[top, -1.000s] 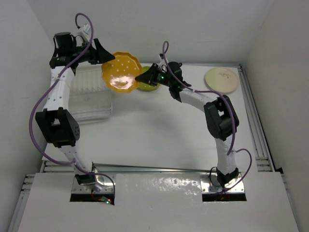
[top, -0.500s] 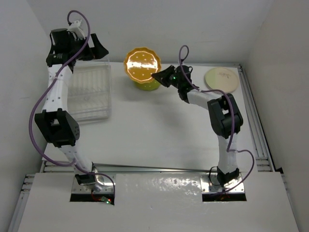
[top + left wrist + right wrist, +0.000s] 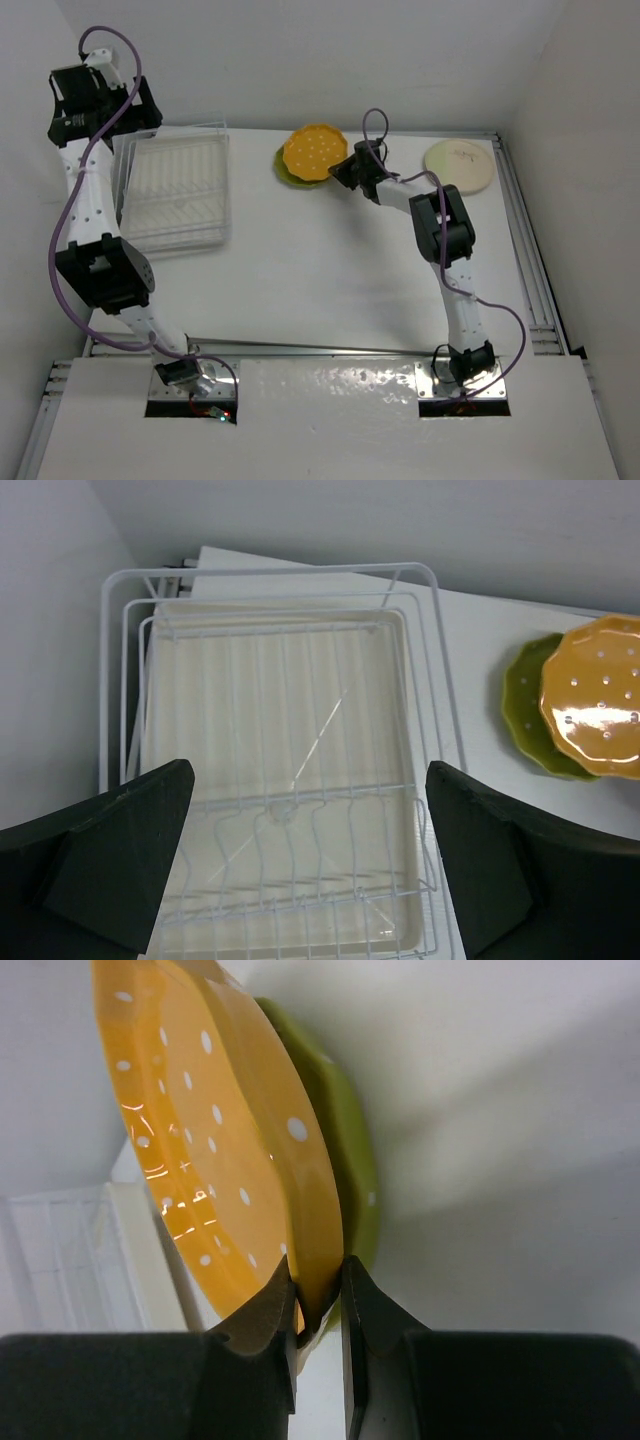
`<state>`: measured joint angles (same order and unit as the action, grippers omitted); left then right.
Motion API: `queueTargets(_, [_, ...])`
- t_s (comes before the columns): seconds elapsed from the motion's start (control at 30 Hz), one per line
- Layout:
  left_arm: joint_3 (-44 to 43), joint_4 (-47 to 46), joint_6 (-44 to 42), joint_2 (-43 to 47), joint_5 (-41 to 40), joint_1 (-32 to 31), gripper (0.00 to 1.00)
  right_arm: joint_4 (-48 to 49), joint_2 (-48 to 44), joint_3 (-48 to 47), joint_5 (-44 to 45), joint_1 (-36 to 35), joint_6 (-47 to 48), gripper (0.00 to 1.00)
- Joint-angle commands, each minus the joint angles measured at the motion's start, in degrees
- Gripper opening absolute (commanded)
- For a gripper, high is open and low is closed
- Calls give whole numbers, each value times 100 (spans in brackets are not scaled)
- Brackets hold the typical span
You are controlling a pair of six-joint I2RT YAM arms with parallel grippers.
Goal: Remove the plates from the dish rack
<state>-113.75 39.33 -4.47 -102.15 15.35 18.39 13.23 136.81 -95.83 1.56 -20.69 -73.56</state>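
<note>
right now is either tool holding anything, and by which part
The right tool pinches the orange plate by its rim; the left tool is open and empty.

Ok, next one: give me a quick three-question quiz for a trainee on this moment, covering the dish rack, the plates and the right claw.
1. True or false: the rectangular clear plastic dish rack with the white wire rim holds no plates.
2. Pick one. The right claw is shut on: A the rack's wire rim; B the rim of the round orange-yellow dotted plate; C nothing.
3. In a few words: which plate is partly covered by the held one in the top view?

Key: 1 true. 2 B. 3 the round lime green plate.
</note>
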Motion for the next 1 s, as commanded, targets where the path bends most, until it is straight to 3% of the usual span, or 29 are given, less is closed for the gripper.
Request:
queueTargets(0.0, [81,-31,-89,292,-76,68,100,874,-129,-769,-103,-58,-325,0])
queueTargets(0.43, [161,-119,-28,187,55,94,100,733,241,-1254,-420,-190,-396,0])
queueTargets(0.77, [248,-110,-98,204,64,94,100,795,-418,-849,-156,-322,-238,0])
queueTargets(0.97, [292,-145,-63,178,134,94,100,689,-59,-1394,-139,-418,-448,0])
